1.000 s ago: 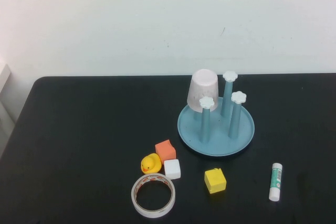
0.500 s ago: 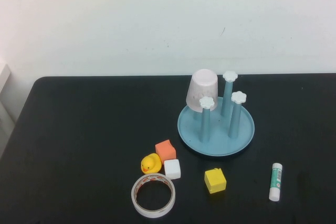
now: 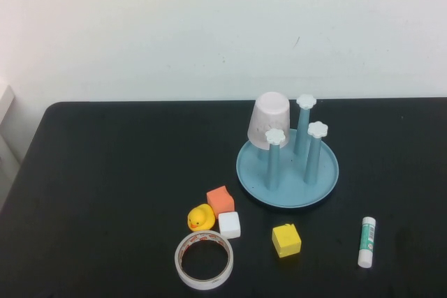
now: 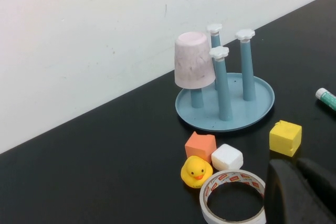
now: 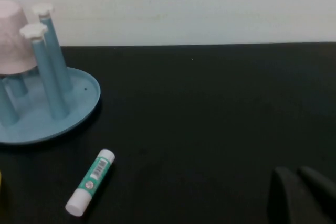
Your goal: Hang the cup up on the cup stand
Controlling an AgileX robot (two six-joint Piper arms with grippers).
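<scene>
Cup (image 3: 270, 121) inverted over cup stand (image 3: 287, 170) peg; left gripper (image 4: 299, 192), right gripper (image 5: 302, 195) closed, empty, parked near; knock could topple.

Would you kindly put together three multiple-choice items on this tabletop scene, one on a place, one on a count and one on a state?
1. Where is the cup?
A. Upside down over a peg of the cup stand
B. Lying beside the tape ring
C. Held in the right gripper

2. How many flower caps of the stand show uncovered in the high view?
A. One
B. Three
C. Five

3. How are the two grippers?
A. Both wide open
B. The left gripper grips the yellow block
C. Both shut and holding nothing, raised above the table

Answers:
1 A: its wide rim faces down and a blue peg runs out below it.
2 B: three white caps stand bare; the cup hides the fourth.
3 C: each wrist view shows its dark fingers together, with nothing between.
</scene>
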